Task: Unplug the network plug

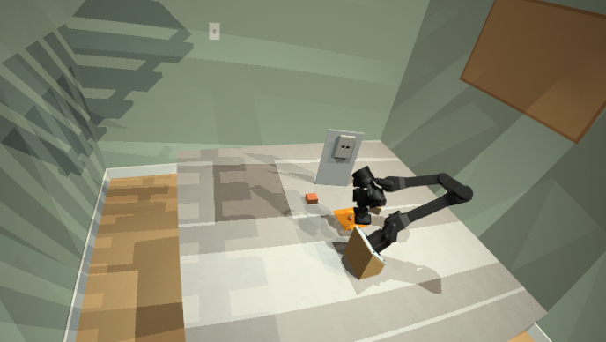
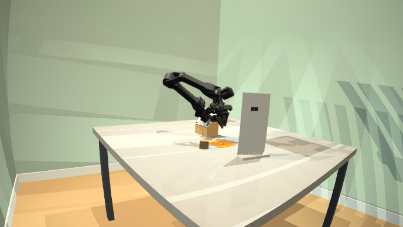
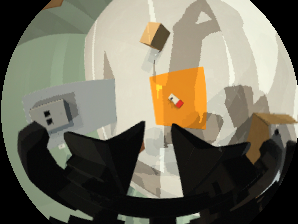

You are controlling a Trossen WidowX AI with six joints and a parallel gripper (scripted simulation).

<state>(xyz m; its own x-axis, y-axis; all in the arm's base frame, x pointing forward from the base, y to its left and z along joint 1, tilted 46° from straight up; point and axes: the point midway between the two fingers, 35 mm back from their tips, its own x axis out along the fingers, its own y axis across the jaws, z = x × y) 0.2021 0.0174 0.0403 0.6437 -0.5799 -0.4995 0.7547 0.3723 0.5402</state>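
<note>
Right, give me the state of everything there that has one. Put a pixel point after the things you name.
Gripper (image 1: 358, 206) (image 2: 222, 126) (image 3: 158, 125): partly open, holding nothing, above the table.
Plug (image 1: 351, 218) (image 2: 221, 143) (image 3: 175, 100): out of the socket, lying inside the orange square (image 1: 341, 213) (image 2: 228, 144) (image 3: 192, 82).
Socket (image 1: 345, 155) (image 3: 59, 111): empty.
Panel (image 1: 332, 172) (image 2: 254, 131) (image 3: 97, 102): upright.
Plug's tab: too small to tell.

The robot's black arm (image 1: 441, 177) (image 2: 178, 76) rises, folds at a high elbow and reaches forward and down to its gripper (image 2: 224, 126) (image 3: 159, 124), whose fingers stand parted with nothing between them, apparently clear of the surface below.
</note>
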